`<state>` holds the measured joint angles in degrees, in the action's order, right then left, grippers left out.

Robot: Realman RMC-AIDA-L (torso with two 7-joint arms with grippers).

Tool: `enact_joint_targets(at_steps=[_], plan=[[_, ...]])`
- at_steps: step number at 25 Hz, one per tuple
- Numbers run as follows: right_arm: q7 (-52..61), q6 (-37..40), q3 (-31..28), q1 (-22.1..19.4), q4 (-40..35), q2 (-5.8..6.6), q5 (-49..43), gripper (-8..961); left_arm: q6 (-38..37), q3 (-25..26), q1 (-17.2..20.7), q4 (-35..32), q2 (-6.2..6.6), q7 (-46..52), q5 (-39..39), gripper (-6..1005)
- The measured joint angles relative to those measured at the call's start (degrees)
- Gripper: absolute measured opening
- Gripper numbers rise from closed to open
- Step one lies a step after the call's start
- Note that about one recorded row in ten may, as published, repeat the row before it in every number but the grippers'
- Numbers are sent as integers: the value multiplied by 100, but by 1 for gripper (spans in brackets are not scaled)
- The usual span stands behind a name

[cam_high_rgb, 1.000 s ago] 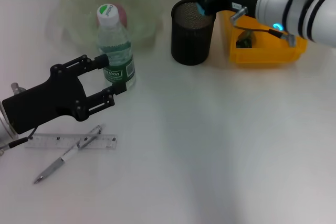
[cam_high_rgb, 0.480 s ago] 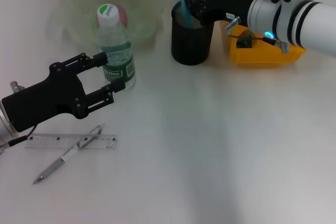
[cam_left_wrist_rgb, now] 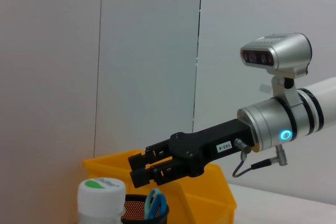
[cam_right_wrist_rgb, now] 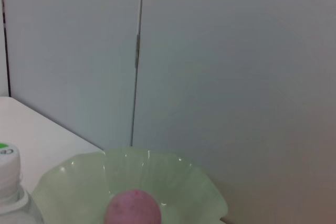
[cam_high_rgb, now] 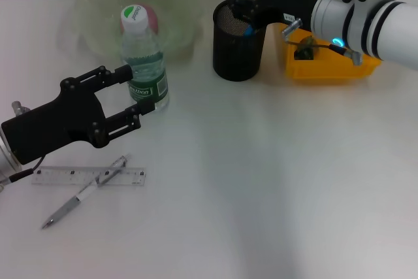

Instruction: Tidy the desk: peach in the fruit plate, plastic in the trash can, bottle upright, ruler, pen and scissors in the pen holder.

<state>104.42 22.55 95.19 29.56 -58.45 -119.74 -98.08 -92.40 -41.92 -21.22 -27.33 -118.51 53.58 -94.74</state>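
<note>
Right gripper (cam_high_rgb: 240, 6): you have it poised over the rim of the pen holder (cam_high_rgb: 238, 50), at the far side of the desk. In the left wrist view its fingers (cam_left_wrist_rgb: 140, 167) are part open, and you can see nothing held between them.
Scissors (cam_left_wrist_rgb: 155, 203): their blue handles poke up out of the pen holder, just under your right gripper; in the head view only a blue glint shows inside the mesh cup.
Left gripper (cam_high_rgb: 135, 93): your jaws are spread wide beside the bottle (cam_high_rgb: 144, 63). In the head view one finger shows by the label and the other near the base; you cannot tell whether either touches it.
Bottle: it stands upright with its green-and-white cap on, just in front of the fruit plate (cam_high_rgb: 91, 14).
Peach (cam_right_wrist_rgb: 131, 208): it lies in the fruit plate, behind the bottle's cap as you see it from the head camera.
Ruler (cam_high_rgb: 65, 176): it lies flat on the desk (cam_high_rgb: 274, 181) near your left arm, on the near-left side.
Pen (cam_high_rgb: 85, 191): it lies slantwise with its upper end across the ruler, touching it.
Trash can (cam_high_rgb: 333, 66): the yellow bin stands just beside the pen holder, under your right arm, with something dark inside that you cannot make out.
</note>
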Motion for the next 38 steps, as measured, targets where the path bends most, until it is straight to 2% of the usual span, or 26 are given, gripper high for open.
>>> enact_joint_targets(at_steps=[4, 8, 10, 12, 14, 15, 16, 17, 19, 20, 21, 25, 35, 38], plan=[[18, -3, 0, -130, -140, -1, 65, 548, 3, 0, 7, 0, 2, -1, 7, 686], [-178, 98, -6, -416, -332, 1, 823, 548, -14, 0, 60, 0, -1, -5, 118, 686], [-581, 382, -50, -587, -315, 9, 1471, 548, -20, 0, 64, 1, -1, -5, 134, 686], [-753, 527, -67, -641, -289, 11, 1723, 548, -34, 0, 72, 6, 2, -6, 158, 686], [-1225, 944, -162, -745, -205, 19, 2338, 548, -45, 0, 73, 8, 6, -6, 161, 686], [-1815, 1534, -368, -817, 4, 21, 2993, 547, -46, 0, 74, 8, 6, -6, 161, 686], [-1815, 1534, -368, -817, 4, 21, 2993, 547, -46, 0, 74, 8, 6, -6, 161, 686], [-2177, 1949, -508, -841, 162, 22, 3378, 547, -57, -13, 74, 9, 6, -6, 161, 686], [-2899, 2899, -838, -865, 647, 23, 4064, 547, -111, -27, 73, 9, 7, -5, 162, 686], [-3622, 3962, -1207, -865, 1308, 32, 4698, 547, -152, -26, 73, 9, 10, -4, 162, 686], [-3622, 3962, -1207, -865, 1308, 32, 4698, 547, -213, -19, 74, 9, 15, 0, 162, 686], [-4482, 5621, -2010, -809, 2619, 59, 5126, 547, -358, -10, 130, -13, 25, 35, 161, 686], [-5061, 6160, -2107, -1106, 3555, 71, 4971, 547, -453, -64, 280, -44, 35, 219, 111, 686], [-5108, 6174, -2161, -1133, 3788, 72, 4971, 547, -387, -41, 467, -545, 51, 711, -178, 686]])
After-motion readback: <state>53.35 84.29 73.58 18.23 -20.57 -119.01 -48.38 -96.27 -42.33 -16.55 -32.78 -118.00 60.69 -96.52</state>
